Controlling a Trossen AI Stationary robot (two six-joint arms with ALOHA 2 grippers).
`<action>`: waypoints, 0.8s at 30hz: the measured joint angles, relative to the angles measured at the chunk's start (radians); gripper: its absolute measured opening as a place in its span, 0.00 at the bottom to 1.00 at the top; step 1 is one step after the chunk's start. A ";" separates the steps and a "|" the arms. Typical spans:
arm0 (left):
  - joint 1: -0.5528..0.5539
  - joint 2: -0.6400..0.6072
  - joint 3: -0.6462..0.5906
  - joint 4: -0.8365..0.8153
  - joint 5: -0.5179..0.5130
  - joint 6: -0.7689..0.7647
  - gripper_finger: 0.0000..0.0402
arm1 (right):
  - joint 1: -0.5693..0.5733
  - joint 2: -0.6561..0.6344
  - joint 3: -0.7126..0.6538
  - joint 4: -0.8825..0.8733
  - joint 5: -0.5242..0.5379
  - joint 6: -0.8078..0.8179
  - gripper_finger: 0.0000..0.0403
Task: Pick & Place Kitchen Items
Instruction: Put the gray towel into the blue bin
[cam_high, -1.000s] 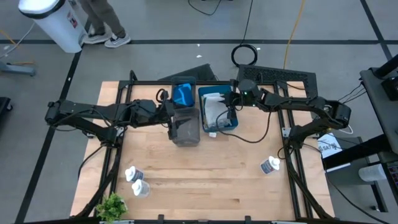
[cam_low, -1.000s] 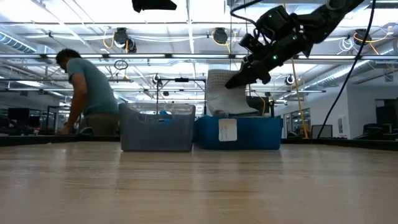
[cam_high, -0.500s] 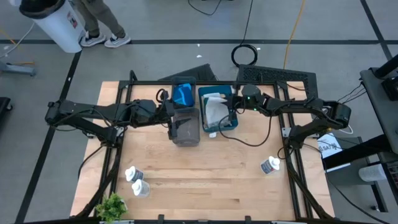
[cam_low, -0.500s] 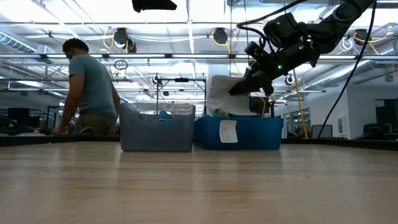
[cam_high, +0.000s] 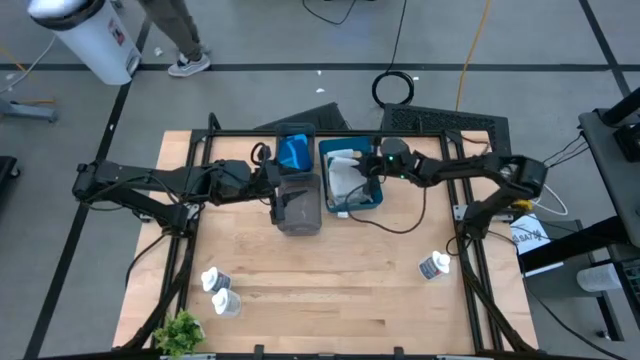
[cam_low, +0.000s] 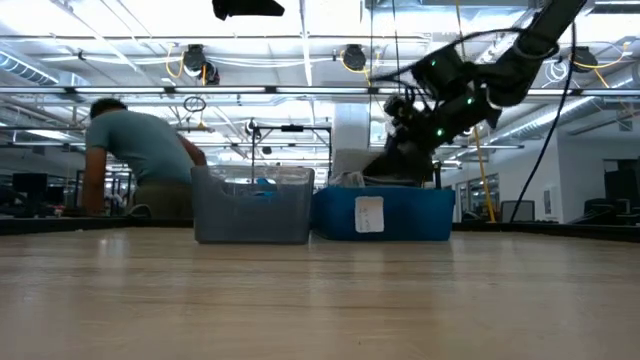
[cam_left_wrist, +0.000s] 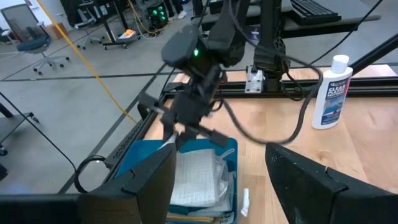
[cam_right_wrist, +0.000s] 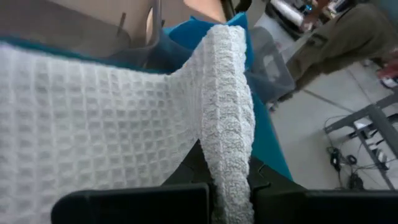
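Note:
My right gripper (cam_high: 374, 166) is shut on a pale waffle-weave cloth (cam_high: 345, 178) that lies in the teal tray (cam_high: 372, 200). In the low view the gripper (cam_low: 385, 165) stands just above the tray's rim (cam_low: 400, 215). My left gripper (cam_high: 280, 192) is open and empty, over the grey tray (cam_high: 300, 218); its wrist view looks across at the teal tray (cam_left_wrist: 140, 165). A blue item (cam_high: 295, 152) lies in the grey tray's far end. Three white bottles (cam_high: 431, 266) (cam_high: 211, 280) (cam_high: 227, 302) rest on the table. My right gripper pinches a folded edge of the pale cloth (cam_right_wrist: 231, 171) between its two fingers, in several layers. The fingers slant down from the table's right side. The rest of the cloth (cam_left_wrist: 196, 180) spreads away from the fingers and lies in the teal tray.
The two trays stand side by side at the table's far middle. A small green plant (cam_high: 180, 330) is at the near left corner. Bare wood lies between the trays and the near edge. A person (cam_low: 135, 155) stands beyond the far left side.
My right gripper has gone down toward the teal tray, still shut on the pale cloth. The cloth, which stood high above the tray's rim, has sunk into the tray and now barely shows over it.

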 joint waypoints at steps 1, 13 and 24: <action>0.000 0.000 0.000 0.000 0.000 0.000 0.62 | 0.000 0.020 0.000 0.011 0.000 -0.008 0.02; 0.000 0.000 0.000 0.000 0.000 0.016 0.62 | 0.000 0.110 -0.002 0.107 0.048 -0.044 0.02; 0.000 0.000 0.000 0.000 0.000 0.014 0.62 | 0.002 0.110 -0.002 0.187 0.047 -0.064 0.14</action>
